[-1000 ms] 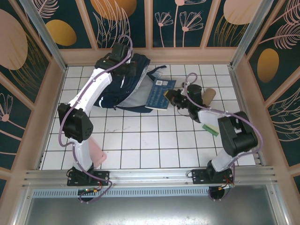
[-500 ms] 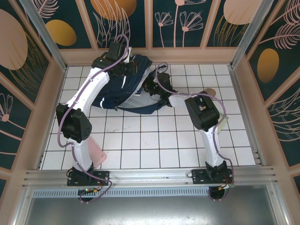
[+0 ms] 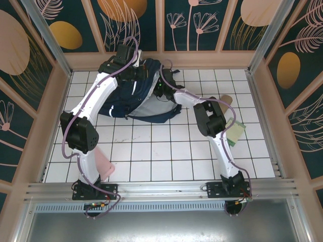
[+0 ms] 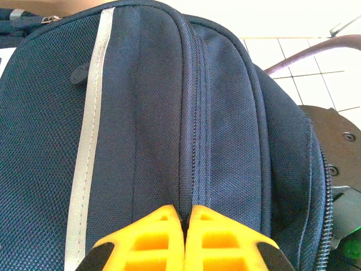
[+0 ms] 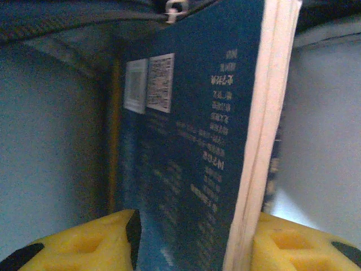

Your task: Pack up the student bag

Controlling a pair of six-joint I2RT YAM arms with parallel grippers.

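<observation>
Pink item (image 3: pixel 105 166): one, nearest the arm bases, well short of the bag and to its left; not yet packed.
Green item (image 3: pixel 234 131): one, right of the bag and nearer than it, partly behind the right arm; it looks to be waiting its turn.
Roll (image 3: pixel 225 99): one, tan, right of the bag and about level with its mouth, apart from it.
Bag (image 3: pixel 128 98): one, lying at the far middle of the table (image 3: pixel 151 151), with its mouth turned right towards the right arm, probably so things can slide in sideways.
Right gripper (image 5: pixel 194 243): reaches inside the bag's mouth, one finger on each side of the book, open wide.
Book (image 5: pixel 197 141): one, blue cover with a white code patch and a pale page edge. It stands on edge, with grey lining on both sides and a zip pull (image 5: pixel 175 7) above. That pose likely lets it slip flat between the bag's walls.
Left gripper (image 4: pixel 187 217): sits at the bag's far top. Its fingers are pressed together, with the fabric ridge along the seam nipped between them. It probably lifts the top so the mouth stays open for the book.
Count: two grippers, only the left one gripping; one bag; one book; three loose items outside the bag.
Stage: the book is in the bag, and the right gripper has released it.
</observation>
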